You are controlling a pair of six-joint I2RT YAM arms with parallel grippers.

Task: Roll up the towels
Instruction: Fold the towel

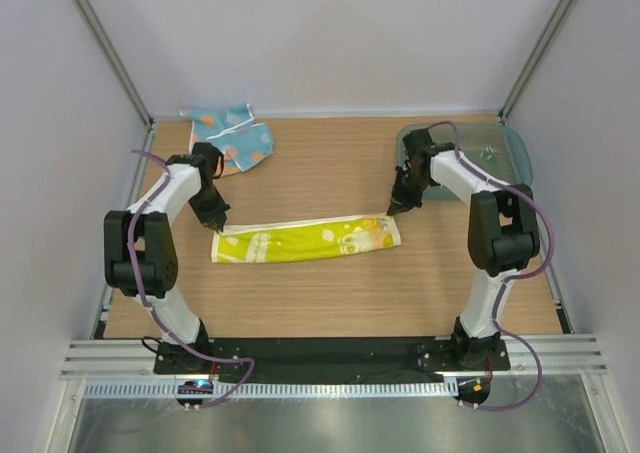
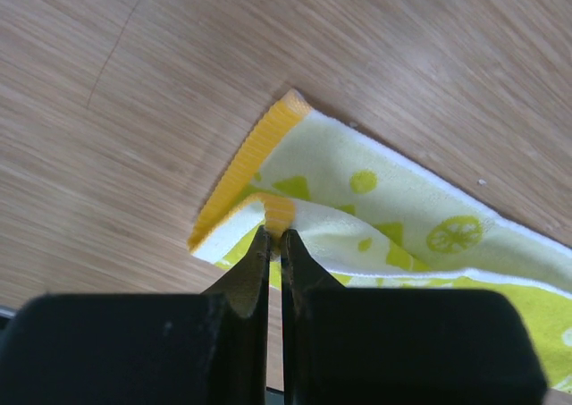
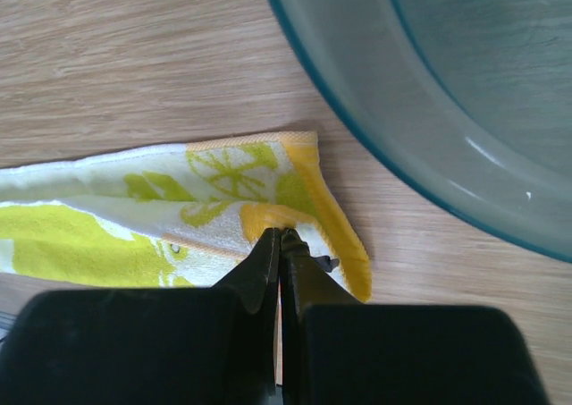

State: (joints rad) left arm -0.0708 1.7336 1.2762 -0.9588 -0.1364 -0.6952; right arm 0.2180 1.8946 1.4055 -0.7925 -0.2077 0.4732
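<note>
Surface: pale wood table (image 1: 330, 293) under me, plain white walls (image 1: 320, 33) closing it in on three sides.
Landmark: the yellow towel (image 1: 305, 240), a long narrow band across the middle of the table. It runs left to right, with its right end a touch farther from my bases than its left.
Left gripper (image 2: 275, 244): I'm down at the yellow towel's left end. My jaws are pinched almost together on a raised fold of cloth right by the orange hem, and that bit is lifted off the wood.
Right gripper (image 3: 280, 240): I'm at the yellow towel's right end, nipped tight on a small pucker of fabric just inside the orange-edged corner.
Yellow towel up close: lemon slices and triangles in the print, a white edge along one long side, and an orange hem at both short ends. Layers show at the left end, so it lies folded over lengthwise.
Blue towel (image 1: 232, 138): crumpled beyond the yellow towel's left end, at the far left of the table. It is well apart from the yellow towel and neither gripper is on it.
Teal tray (image 1: 510, 148): beyond the yellow towel's right end, far right. Its curved rim is near the towel's corner, with bare wood between them.
</note>
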